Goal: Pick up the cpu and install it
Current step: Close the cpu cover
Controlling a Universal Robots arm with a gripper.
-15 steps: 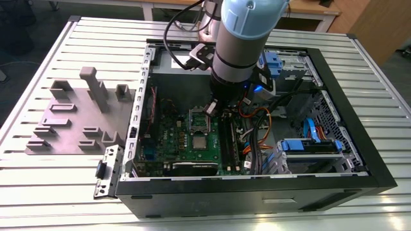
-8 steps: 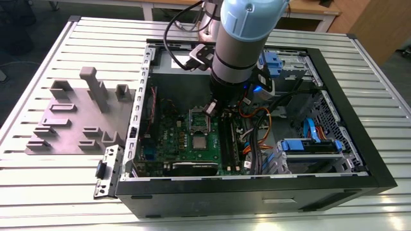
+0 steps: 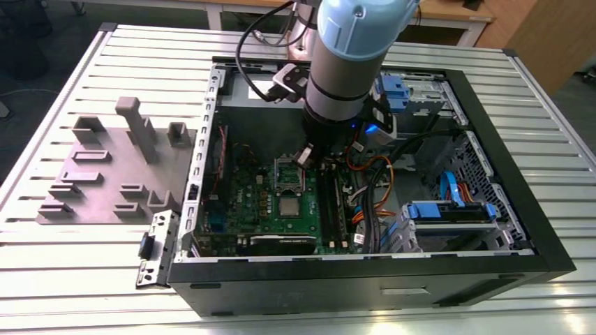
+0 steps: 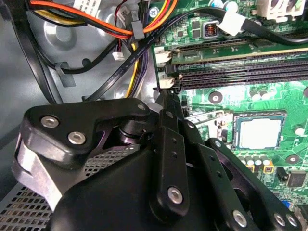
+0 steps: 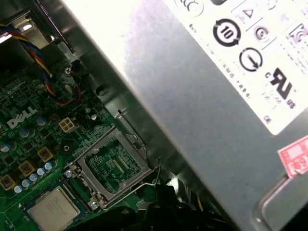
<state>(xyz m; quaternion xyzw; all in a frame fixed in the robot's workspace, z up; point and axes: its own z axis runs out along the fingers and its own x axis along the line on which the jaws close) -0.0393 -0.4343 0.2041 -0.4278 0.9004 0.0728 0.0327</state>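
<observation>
The cpu (image 3: 289,207) is a small silver square lying flat in the socket on the green motherboard (image 3: 250,202), just nearer the exterior camera than the socket's open, lifted frame (image 3: 289,179). Both wrist views show it too, as the cpu (image 4: 257,133) beside the memory slots and the cpu (image 5: 53,210) in the socket (image 5: 113,166) with its frame lifted. My gripper (image 3: 308,159) hangs low inside the case over the lifted frame's far edge, apart from the cpu. In the second wrist view the gripper (image 4: 165,98) looks shut with nothing in it, its black linkage in the foreground.
The open computer case (image 3: 200,160) surrounds the board. Orange, yellow and black cables (image 4: 120,53) and memory slots (image 4: 240,72) lie close to the gripper. The grey power supply wall (image 5: 202,110) stands beside the socket. A grey plastic fixture (image 3: 102,174) sits on the exterior view's left.
</observation>
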